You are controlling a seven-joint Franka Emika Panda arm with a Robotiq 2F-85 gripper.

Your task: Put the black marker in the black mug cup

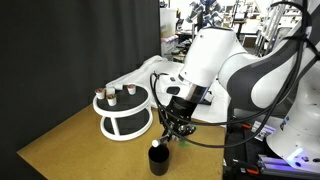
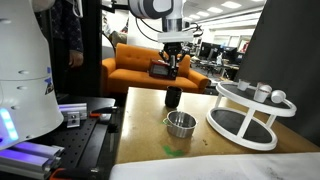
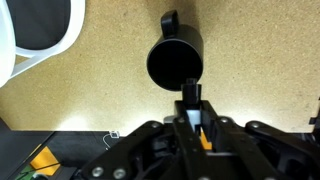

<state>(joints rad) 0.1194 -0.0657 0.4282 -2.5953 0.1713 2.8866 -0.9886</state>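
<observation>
The black mug cup (image 3: 175,58) stands upright on the wooden table, its open mouth seen from above in the wrist view. It also shows in both exterior views (image 1: 159,159) (image 2: 172,97). My gripper (image 3: 192,105) is shut on the black marker (image 3: 191,96), which points down from between the fingers with its white section showing. The marker tip hangs just above the mug's near rim. In both exterior views the gripper (image 1: 177,127) (image 2: 172,72) hovers right above the mug.
A white two-tier round rack (image 1: 124,112) (image 2: 247,112) with small items on top stands beside the mug. A shiny metal cup (image 2: 180,123) sits on the table near the mug. The table edge (image 3: 60,128) is close, with a black frame below.
</observation>
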